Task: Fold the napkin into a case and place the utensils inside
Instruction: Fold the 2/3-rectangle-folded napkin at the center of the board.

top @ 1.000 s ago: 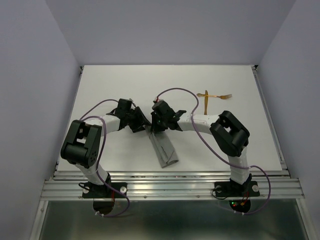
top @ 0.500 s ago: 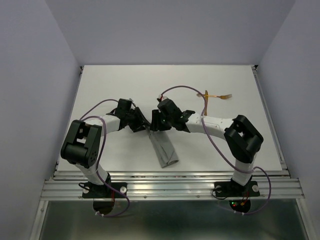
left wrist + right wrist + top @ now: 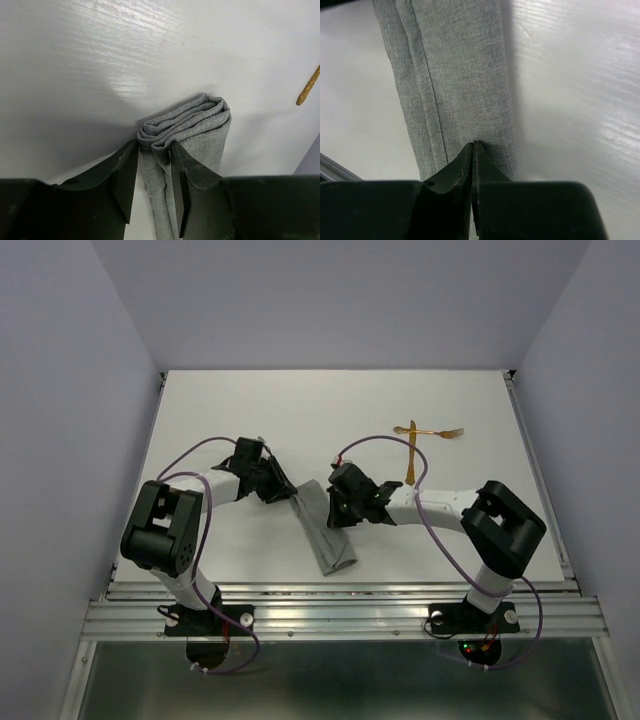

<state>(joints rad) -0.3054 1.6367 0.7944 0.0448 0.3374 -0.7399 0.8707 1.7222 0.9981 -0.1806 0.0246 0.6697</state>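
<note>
On the white table [image 3: 230, 410], the left gripper [image 3: 277, 486] is met first. Its fingers [image 3: 125, 175] are set half wide, and a fold of the grey napkin [image 3: 325, 535] is held between them at the cloth's far end. The napkin is folded into a long thin strip, laid from 11 o'clock to 5 o'clock. The right gripper [image 3: 336, 517] is shut tight, with its tips rested on the strip's middle. Whether cloth is pinched there cannot be told. The golden utensils [image 3: 413, 445] are laid crossed, well apart, between 1 and 2 o'clock from that gripper.
</note>
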